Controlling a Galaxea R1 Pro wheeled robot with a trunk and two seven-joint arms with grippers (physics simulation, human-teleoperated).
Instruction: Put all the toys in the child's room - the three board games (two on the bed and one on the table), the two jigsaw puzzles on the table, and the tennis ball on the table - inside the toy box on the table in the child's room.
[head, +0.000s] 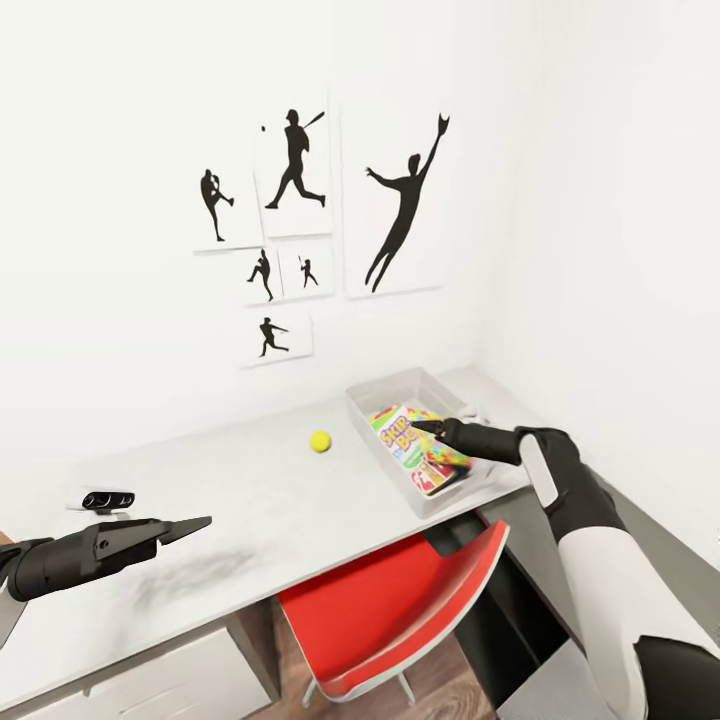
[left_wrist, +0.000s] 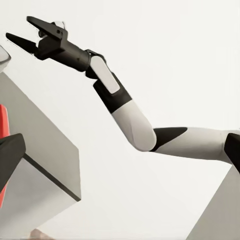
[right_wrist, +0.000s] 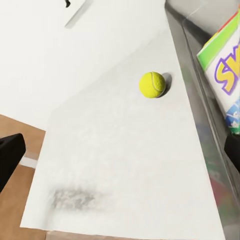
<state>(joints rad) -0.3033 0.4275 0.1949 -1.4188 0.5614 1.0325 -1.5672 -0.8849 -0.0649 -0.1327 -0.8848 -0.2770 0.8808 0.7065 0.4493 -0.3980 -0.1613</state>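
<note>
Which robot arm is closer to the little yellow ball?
The right. The right gripper hangs over the toy box, just beside the tennis ball. The left gripper is farther off, over the near part of the table.

I can read one name: "Skip-Bo", in purple-edged yellow letters on the green, white and red board game (head: 404, 437) lying in the toy box (head: 385, 385). Through my right wrist camera I catch just "Sk" of it.
</note>
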